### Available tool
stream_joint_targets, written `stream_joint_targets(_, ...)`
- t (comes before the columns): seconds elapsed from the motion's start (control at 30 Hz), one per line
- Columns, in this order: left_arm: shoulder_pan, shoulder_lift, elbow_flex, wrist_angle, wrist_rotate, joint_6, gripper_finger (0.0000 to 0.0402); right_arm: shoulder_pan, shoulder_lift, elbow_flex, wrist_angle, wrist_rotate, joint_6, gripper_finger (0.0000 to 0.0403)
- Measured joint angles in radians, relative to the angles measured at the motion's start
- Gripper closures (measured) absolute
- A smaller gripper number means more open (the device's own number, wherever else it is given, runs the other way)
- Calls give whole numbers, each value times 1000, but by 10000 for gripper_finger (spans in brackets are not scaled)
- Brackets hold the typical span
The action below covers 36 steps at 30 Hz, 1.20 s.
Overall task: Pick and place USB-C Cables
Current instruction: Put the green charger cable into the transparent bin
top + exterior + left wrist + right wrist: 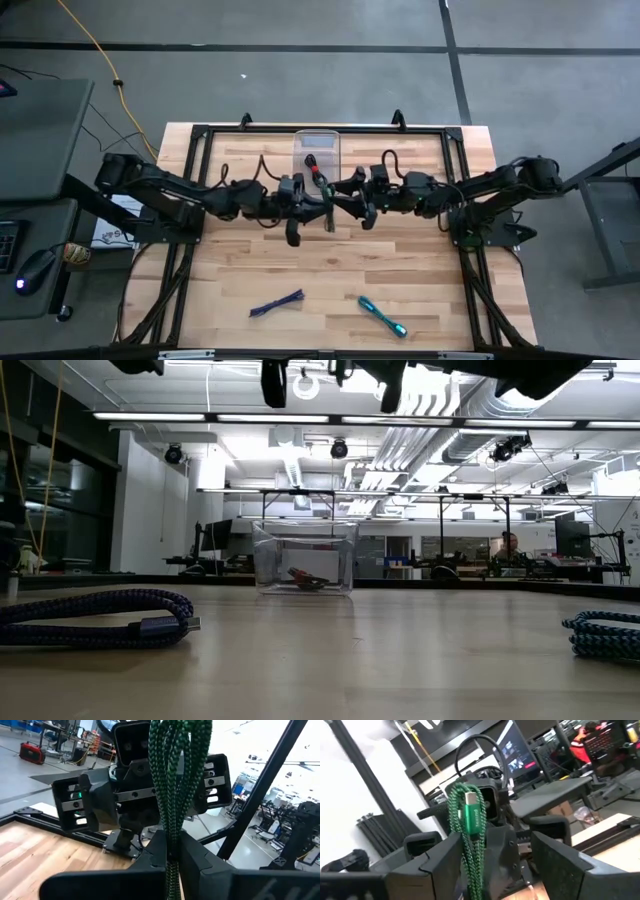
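Note:
My left gripper (172, 862) is shut on the green cable bundle (175, 765), high above the table's middle (327, 212). My right gripper (495, 852) faces it from the right, open. Its fingers stand on either side of the bundle's plug end (472, 817); I cannot tell whether they touch it. The red-and-black bundle (307, 578) lies inside the clear box (317, 143) by the far edge. The purple bundle (277, 303) and the teal bundle (383, 316) lie flat near the near edge. My left gripper pinches the green bundle between its two fingers (192, 857), with several strands side by side in the gap (172, 845). The fingers come level from the table's left. The bundle is lifted clear of the table and reaches past the fingertips toward the right gripper.
A black frame rail (320, 128) runs around the table's far side and both flanks. The clear box (305, 558) stands just below and beyond the two grippers. Bare wood (330, 265) lies between the arms and the two near cables. A yellow cord (95, 50) lies on the floor.

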Motion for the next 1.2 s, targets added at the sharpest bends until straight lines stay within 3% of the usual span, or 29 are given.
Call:
stream_joint_targets(0.33, 39, -10, -3, -9, -9, -22, 401, 0, -6, 1, 22, -51, -6, 174)
stream_joint_targets(0.57, 28, -10, -3, -32, 83, -45, 401, 1, -7, 2, -53, -3, -9, 174)
stream_joint_targets(1.2, 39, 11, -2, -74, 71, -48, 401, 1, -7, 2, -83, -3, 28, 174)
